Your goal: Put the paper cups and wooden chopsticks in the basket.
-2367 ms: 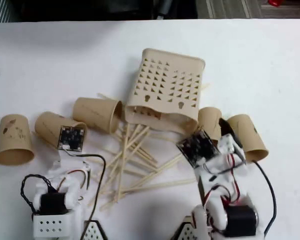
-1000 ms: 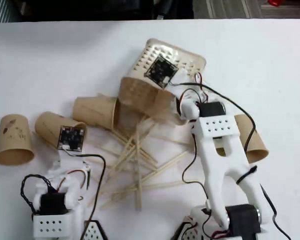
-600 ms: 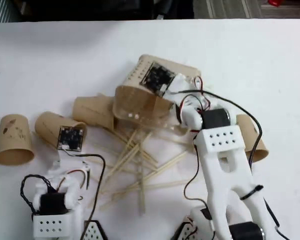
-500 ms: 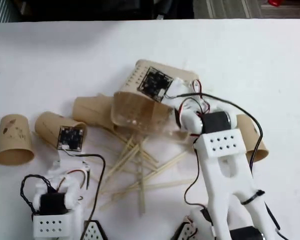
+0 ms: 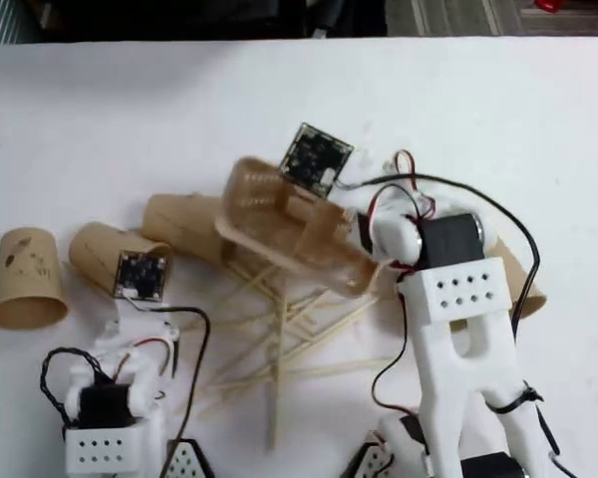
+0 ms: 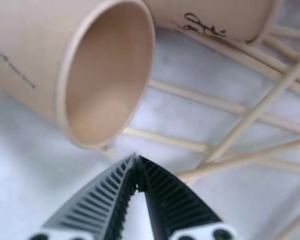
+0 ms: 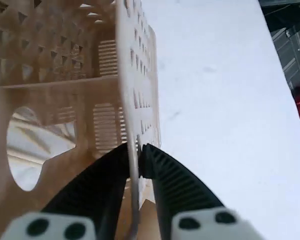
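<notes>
CHANGE: basket (image 5: 309, 244) has swung up off the table, now tilted at centre | RIGHT: right gripper (image 7: 135, 152) is clamped on the basket's side wall, likely to right it | LEFT: left gripper (image 6: 136, 162) has jaws together, empty, at 7 o'clock facing a paper cup (image 6: 85, 70) | LOOSE: chopsticks (image 5: 279, 329) are scattered at 6 o'clock; all are outside the basket.
</notes>
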Robot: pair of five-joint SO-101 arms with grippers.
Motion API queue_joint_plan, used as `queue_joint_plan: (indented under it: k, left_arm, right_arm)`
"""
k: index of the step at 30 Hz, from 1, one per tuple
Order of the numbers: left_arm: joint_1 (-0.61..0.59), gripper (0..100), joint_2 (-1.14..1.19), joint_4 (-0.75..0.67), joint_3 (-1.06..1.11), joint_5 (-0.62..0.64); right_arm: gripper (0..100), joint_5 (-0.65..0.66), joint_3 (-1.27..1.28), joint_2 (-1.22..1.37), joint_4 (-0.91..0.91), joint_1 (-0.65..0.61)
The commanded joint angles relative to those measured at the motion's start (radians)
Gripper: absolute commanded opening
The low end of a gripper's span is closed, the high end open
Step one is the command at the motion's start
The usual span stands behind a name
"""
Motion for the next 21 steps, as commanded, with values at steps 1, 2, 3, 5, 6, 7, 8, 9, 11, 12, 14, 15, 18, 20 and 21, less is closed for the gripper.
queue_joint_plan:
  k: [1, 2, 3, 5, 6, 7, 8, 9, 11, 12, 14, 15, 18, 20, 21]
  left_arm:
    - [-0.005, 3, 0.005, 0.005, -0.003, -0.006]
    - [-0.005, 3, 0.005, 0.005, -0.003, -0.006]
    - [-0.005, 3, 0.005, 0.005, -0.003, -0.006]
    - [-0.005, 3, 0.005, 0.005, -0.003, -0.006]
    - [-0.005, 3, 0.005, 0.005, -0.003, -0.006]
    - [-0.005, 3, 0.005, 0.005, -0.003, -0.006]
    - [-0.005, 3, 0.005, 0.005, -0.003, -0.006]
    - [-0.005, 3, 0.005, 0.005, -0.003, -0.006]
    - [-0.005, 3, 0.005, 0.005, -0.003, -0.006]
    - [-0.005, 3, 0.005, 0.005, -0.003, -0.006]
    - [-0.005, 3, 0.005, 0.005, -0.003, -0.006]
    - [-0.005, 3, 0.005, 0.005, -0.003, -0.006]
    - [-0.005, 3, 0.005, 0.005, -0.003, -0.006]
    - [-0.005, 3, 0.005, 0.005, -0.003, -0.006]
    - [-0.005, 3, 0.005, 0.005, -0.003, -0.006]
  right_arm:
    - [2.0, -0.044, -0.051, -0.028, -0.105, 0.042]
    - [2.0, -0.051, -0.051, -0.027, -0.133, 0.051]
    - [2.0, -0.057, -0.051, -0.024, -0.156, 0.059]
    - [2.0, -0.060, -0.055, 0.002, -0.193, 0.068]
    - [2.0, -0.064, -0.057, 0.018, -0.208, 0.073]
    - [2.0, -0.083, -0.057, 0.038, -0.226, 0.077]
    - [2.0, -0.104, -0.057, 0.058, -0.246, 0.085]
    - [2.0, -0.121, -0.057, 0.076, -0.266, 0.094]
    - [2.0, -0.146, -0.057, 0.116, -0.306, 0.110]
    - [2.0, -0.155, -0.057, 0.133, -0.323, 0.116]
    - [2.0, -0.181, -0.057, 0.162, -0.357, 0.119]
    - [2.0, -0.192, -0.057, 0.171, -0.369, 0.119]
    - [2.2, -0.224, -0.058, 0.188, -0.394, 0.119]
    - [2.3, -0.233, -0.058, 0.197, -0.412, 0.120]
    - [2.3, -0.239, -0.058, 0.199, -0.418, 0.125]
